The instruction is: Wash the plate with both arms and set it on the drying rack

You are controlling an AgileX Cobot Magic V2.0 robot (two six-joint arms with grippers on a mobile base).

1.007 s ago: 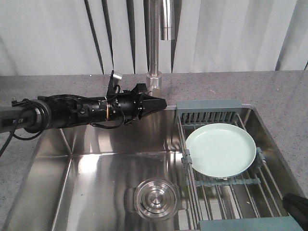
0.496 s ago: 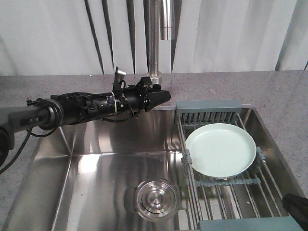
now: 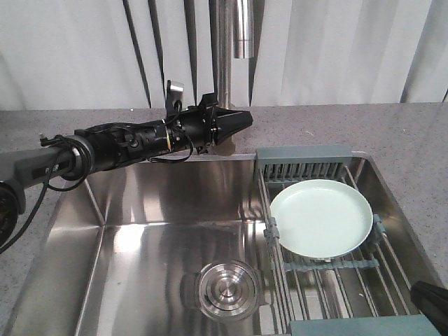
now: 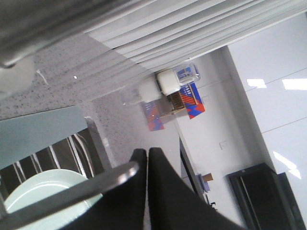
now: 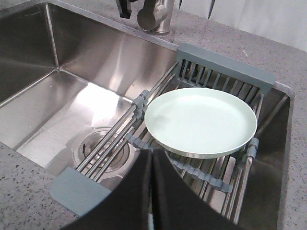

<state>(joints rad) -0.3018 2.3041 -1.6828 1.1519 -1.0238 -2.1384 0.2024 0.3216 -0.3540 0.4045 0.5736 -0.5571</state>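
One plate [image 3: 320,218], one drying rack [image 3: 302,158], one faucet [image 3: 233,42], one drain [image 3: 227,289].

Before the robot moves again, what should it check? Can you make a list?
1. Plate lying flat on the drying rack: ok.
2. Left gripper shut and holding nothing: ok.
3. Right gripper shut, empty, near the rack's front end: ok.
4. Left arm up above the sink, off the plate: ok.
5. Left gripper clear of the faucet: cannot tell, they overlap in the front view.
6. Plate actually clean: cannot tell.

We can read no text, brand, number or sign on anything in these views; all printed surfaces are too blurred.
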